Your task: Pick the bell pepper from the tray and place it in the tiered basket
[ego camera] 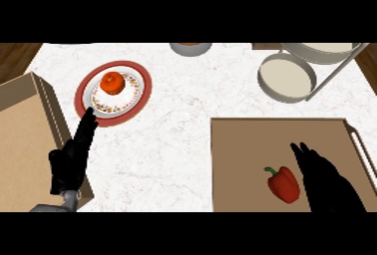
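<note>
A red bell pepper [283, 184] with a green stem lies on the brown tray [243, 149] at the lower right. My right hand [324, 177] hovers just to the pepper's right, fingers straight and pointing away from me, close beside it but not curled round it. The tiered basket [288, 77] stands at the back right, with a lower round bowl and an upper tier [324, 50] on a grey frame. My left hand [74, 152] is at the left, fingers stretched toward a plate, holding nothing.
A patterned plate on a red mat [114, 92] carries an orange fruit [112, 83]. A brown box [26, 144] sits along the left edge. A grey bowl [191, 48] stands at the back centre. White marble counter [184, 124] lies between the plate and the tray.
</note>
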Available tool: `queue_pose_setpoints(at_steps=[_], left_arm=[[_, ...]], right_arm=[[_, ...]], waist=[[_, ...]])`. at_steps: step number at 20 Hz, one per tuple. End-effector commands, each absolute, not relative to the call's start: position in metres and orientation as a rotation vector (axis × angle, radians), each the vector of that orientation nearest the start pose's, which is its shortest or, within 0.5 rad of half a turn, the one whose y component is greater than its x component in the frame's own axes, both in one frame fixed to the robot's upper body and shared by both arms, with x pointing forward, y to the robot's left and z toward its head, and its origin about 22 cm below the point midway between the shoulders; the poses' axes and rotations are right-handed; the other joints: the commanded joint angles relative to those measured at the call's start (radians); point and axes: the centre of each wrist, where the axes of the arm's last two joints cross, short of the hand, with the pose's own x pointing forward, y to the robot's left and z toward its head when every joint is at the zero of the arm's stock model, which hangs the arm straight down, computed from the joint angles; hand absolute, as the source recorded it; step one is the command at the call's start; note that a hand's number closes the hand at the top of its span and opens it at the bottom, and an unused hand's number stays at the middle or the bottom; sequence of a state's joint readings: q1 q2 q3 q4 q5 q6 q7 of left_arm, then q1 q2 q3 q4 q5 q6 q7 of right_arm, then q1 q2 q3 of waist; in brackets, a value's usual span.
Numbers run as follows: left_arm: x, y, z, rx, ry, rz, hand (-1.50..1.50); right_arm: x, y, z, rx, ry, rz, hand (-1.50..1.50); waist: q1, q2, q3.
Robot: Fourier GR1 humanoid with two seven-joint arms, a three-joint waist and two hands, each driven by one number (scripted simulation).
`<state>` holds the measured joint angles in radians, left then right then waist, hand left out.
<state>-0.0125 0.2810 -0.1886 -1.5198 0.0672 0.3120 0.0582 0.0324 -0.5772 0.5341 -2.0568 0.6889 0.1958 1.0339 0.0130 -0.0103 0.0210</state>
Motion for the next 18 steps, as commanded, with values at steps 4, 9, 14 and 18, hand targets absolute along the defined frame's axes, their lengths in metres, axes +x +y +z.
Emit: queue_pose_setpoints(at_steps=[4, 9, 14, 18], left_arm=[[0.215, 0.240, -0.041, 0.243, -1.319, -0.035, 0.00], [0.216, 0.244, -0.046, 0.253, -1.304, -0.027, 0.00], [0.218, 0.234, -0.039, 0.239, -1.304, -0.031, 0.00], [0.217, 0.246, -0.048, 0.258, -1.286, -0.016, 0.00]], right_arm=[[0.198, -0.204, 0.089, -0.925, -0.709, 1.031, -1.50], [0.193, -0.186, 0.075, -0.921, -0.695, 1.026, -1.50], [0.210, -0.194, 0.063, -0.906, -0.628, 1.039, -1.50], [0.210, -0.204, 0.066, -0.874, -0.631, 1.016, -1.50]], waist=[[-0.004, 0.014, -0.022], [-0.013, 0.013, -0.023], [-0.006, 0.014, -0.022], [-0.016, 0.013, -0.022]])
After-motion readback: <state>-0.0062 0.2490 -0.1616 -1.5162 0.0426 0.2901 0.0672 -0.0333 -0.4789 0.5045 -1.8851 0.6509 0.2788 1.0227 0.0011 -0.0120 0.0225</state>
